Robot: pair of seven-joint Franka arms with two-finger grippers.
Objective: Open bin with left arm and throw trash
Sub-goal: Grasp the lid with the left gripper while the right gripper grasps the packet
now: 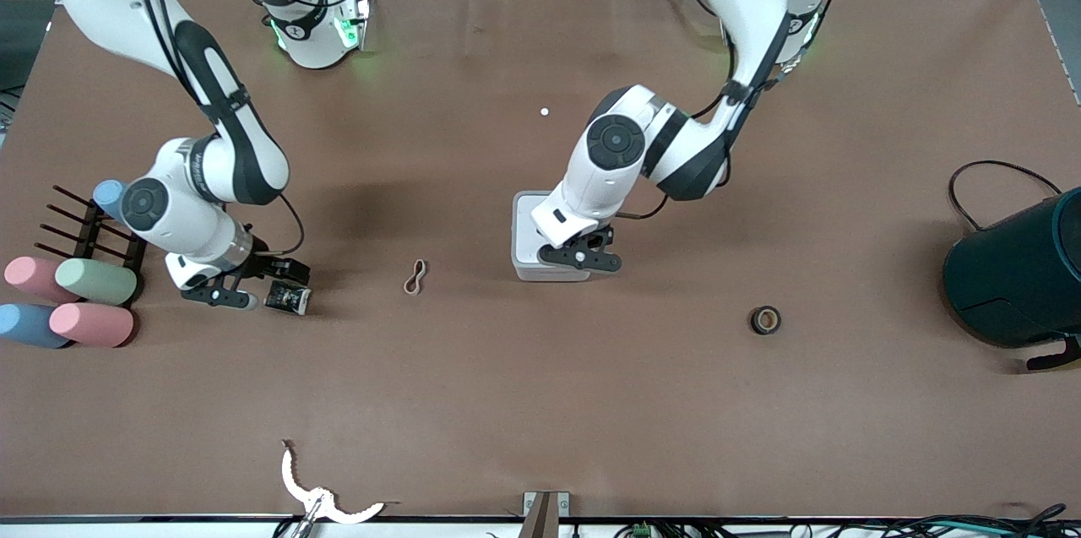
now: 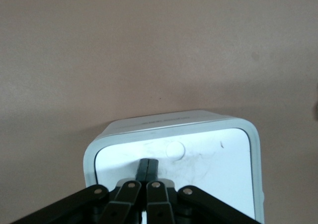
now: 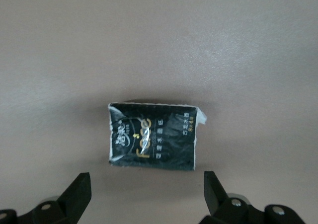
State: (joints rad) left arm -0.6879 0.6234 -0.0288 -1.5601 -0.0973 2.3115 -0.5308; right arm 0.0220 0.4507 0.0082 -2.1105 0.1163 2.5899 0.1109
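1. At the middle of the bench (image 1: pixel 507 403) sits the bin (image 1: pixel 525 225), its white lid (image 2: pixel 208 169) down; the left end effector (image 1: pixel 583 258) is on top of it, fingers (image 2: pixel 148 168) pressed together with nothing between them, tips touching the lid beside a round dimple.
2. Toward the right arm's end of the bench, the right end effector (image 1: pixel 253 285) hangs low with its fingers (image 3: pixel 79 191) spread wide; the black wrapper (image 1: pixel 287 298) lies flat on the bench between them, not gripped.
3. From the bin, the rubber band (image 1: pixel 415 277) lies at about eight o'clock in the front view; the tape roll (image 1: pixel 765 320) lies at about four o'clock, nearer the front camera.
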